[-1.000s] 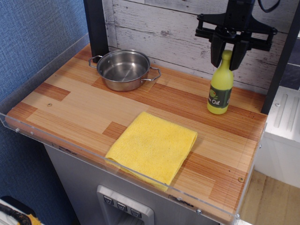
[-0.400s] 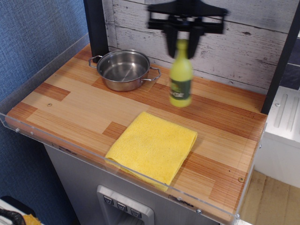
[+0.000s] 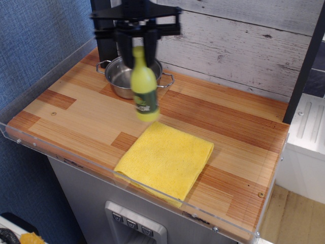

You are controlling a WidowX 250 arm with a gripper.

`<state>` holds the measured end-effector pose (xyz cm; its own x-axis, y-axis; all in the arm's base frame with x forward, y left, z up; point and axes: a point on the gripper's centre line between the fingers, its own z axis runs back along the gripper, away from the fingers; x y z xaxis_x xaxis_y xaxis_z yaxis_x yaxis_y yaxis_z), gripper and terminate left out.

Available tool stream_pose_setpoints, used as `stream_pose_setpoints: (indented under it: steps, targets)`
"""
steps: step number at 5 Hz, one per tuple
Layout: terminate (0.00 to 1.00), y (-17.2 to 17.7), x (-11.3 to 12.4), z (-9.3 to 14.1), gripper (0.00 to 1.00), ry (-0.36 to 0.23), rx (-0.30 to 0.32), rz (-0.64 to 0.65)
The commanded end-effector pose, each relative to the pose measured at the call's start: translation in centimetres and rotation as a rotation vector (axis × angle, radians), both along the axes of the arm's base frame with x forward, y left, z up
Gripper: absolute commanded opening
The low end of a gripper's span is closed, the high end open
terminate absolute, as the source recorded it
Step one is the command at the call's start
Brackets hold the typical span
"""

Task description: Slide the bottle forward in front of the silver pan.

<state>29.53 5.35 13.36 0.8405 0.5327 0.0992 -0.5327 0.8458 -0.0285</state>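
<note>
The yellow-green bottle [image 3: 143,85] with a dark "Oil" label hangs upright, blurred by motion, its base at or just above the wood near the yellow cloth's far corner. My black gripper [image 3: 137,53] is shut on the bottle's cap and neck from above. The silver pan [image 3: 123,76] stands just behind the bottle at the back left of the counter; the bottle and gripper hide its right part.
A folded yellow cloth [image 3: 166,158] lies at the front middle of the wooden counter [image 3: 228,122]. A clear plastic rim [image 3: 40,68] runs along the right and front edges. A white plank wall [image 3: 244,46] stands behind, with a black post [image 3: 103,30] at the back left.
My gripper has carried the bottle from the back right of the counter leftward and toward the front, to just in front of the pan. The pan and cloth have not moved.
</note>
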Motion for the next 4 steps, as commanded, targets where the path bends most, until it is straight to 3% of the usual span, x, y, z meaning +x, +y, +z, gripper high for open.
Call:
stream_pose_setpoints:
  steps: [1, 4]
  targets:
    - [0.0, 4.1, -3.1, 0.4, 0.0, -0.044, 0.067, 0.117]
    - [0.0, 6.5, -4.2, -1.7, 0.0, -0.013, 0.072, 0.164]
